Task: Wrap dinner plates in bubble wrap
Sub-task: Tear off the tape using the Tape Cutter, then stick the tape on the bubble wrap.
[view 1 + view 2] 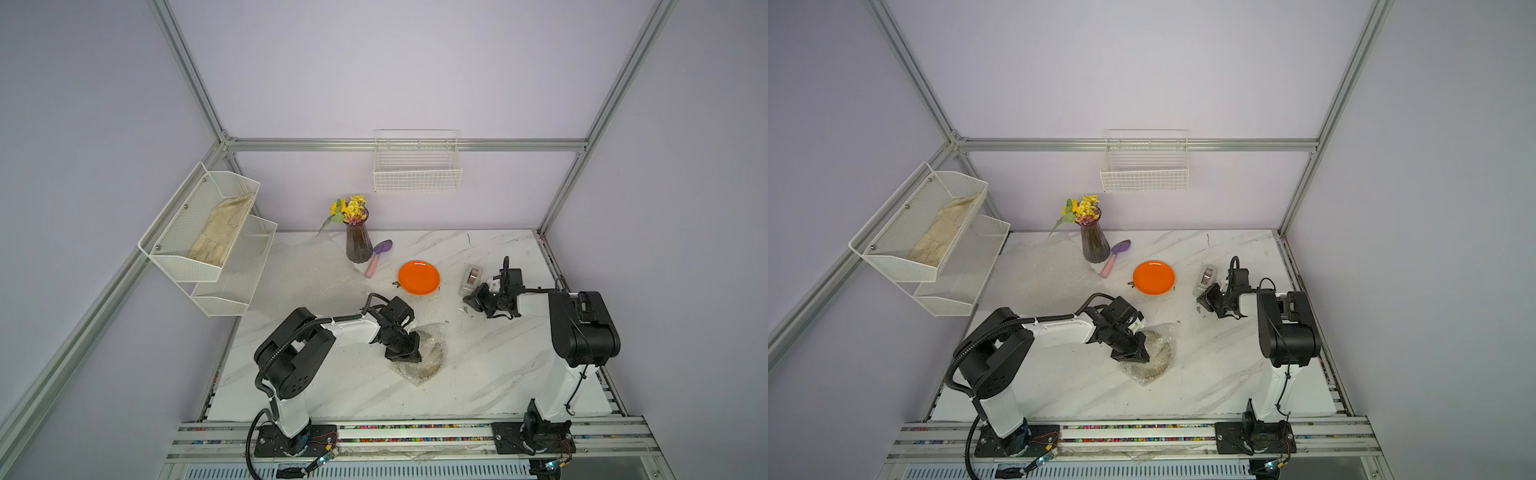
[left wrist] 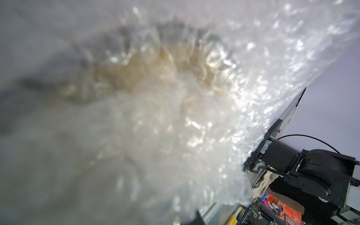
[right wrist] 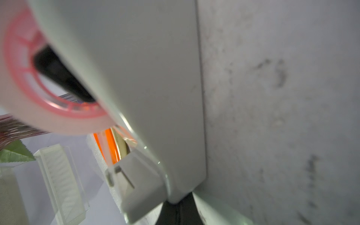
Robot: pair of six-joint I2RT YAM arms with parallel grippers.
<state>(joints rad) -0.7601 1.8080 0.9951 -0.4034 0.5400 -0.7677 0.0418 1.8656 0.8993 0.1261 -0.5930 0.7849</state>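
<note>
Our left gripper, closed, rests on the bubble wrap covering a patterned plate mid-tabletop. Our right gripper, closed, sits at the tape dispenser. The orange plate lies bare.

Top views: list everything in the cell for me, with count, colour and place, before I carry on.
plate: one, orange, bare, mid table
wrapped plate: one, yellowish under clear bubble wrap, nearer the robot
bubble wrap sheet: one, clear, flat, table's far left
vase: one, dark, yellow flowers, far edge
trowel: one, purple and pink, beside vase
tape dispenser: one, grey, right of plate
wire basket: one, white, back wall
mesh shelf: one, white, two tiers, left wall
cloth: one, beige, upper tier
left gripper: black, shut, on wrapped plate
right gripper: black, shut, at dispenser
</note>
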